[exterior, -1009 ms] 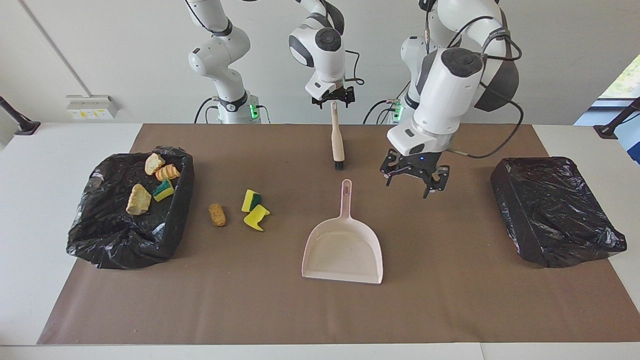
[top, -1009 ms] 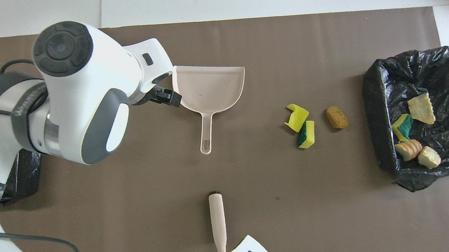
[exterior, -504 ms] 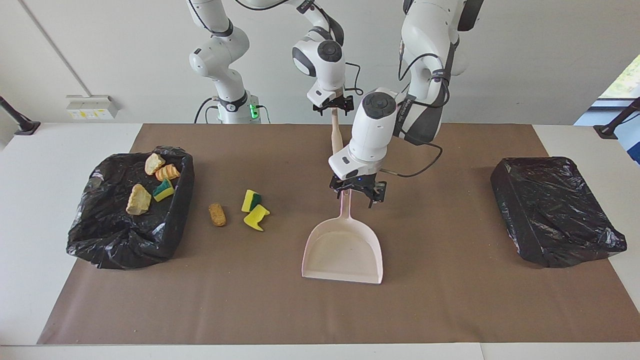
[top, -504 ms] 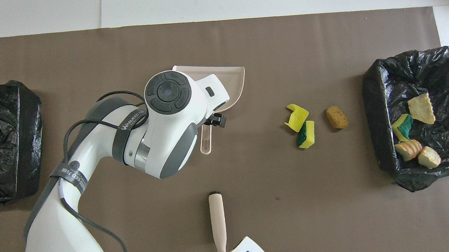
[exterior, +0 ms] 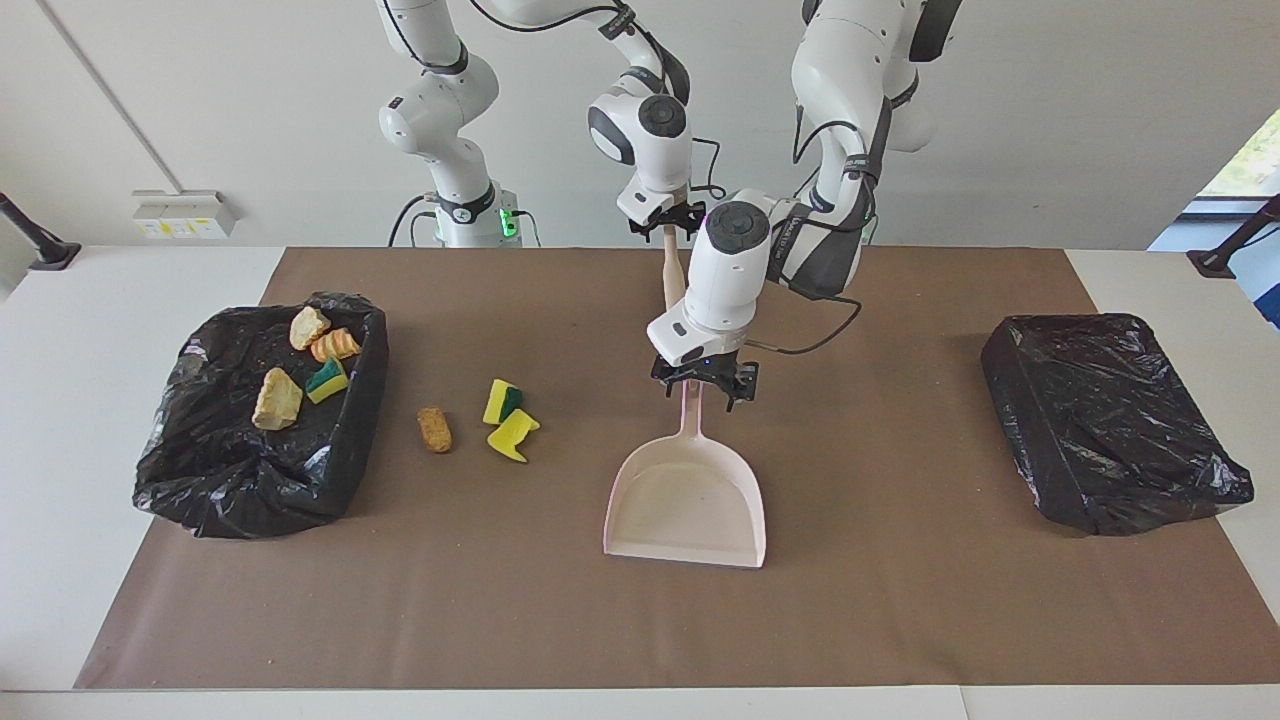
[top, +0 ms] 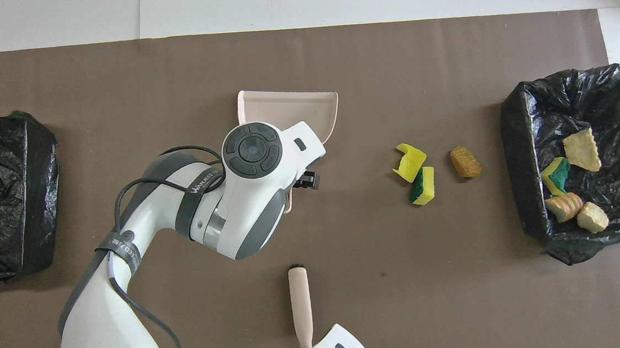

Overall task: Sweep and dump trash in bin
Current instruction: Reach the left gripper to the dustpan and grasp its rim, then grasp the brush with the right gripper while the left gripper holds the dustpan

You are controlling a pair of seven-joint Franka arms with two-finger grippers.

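Three pieces of trash lie on the brown mat: a brown lump (exterior: pixel 434 428) (top: pixel 465 162), a yellow-green sponge (exterior: pixel 502 400) (top: pixel 423 185) and a yellow sponge (exterior: pixel 512 436) (top: pixel 411 161). Several more scraps sit in the black-lined bin (exterior: pixel 250 480) (top: pixel 527 190) at the right arm's end. The pale pink dustpan (exterior: pixel 690 500) (top: pixel 288 109) lies mid-mat. My left gripper (exterior: pixel 702 393) stands open, above its handle. The beige-handled brush (exterior: pixel 672 275) (top: pixel 300 299) lies nearer the robots, its bristles hidden by the left hand. My right gripper (exterior: pixel 666 218) is at the end of its handle.
A second bin wrapped in black bag (exterior: pixel 1110 420) (top: pixel 1 192) stands at the left arm's end of the table. The brown mat (exterior: pixel 900 620) covers most of the white table. Fine crumbs dot the mat.
My left arm swung from beside the dustpan to over its handle and came down towards it. The right gripper stayed at the brush handle. Trash, pan and brush have not moved.
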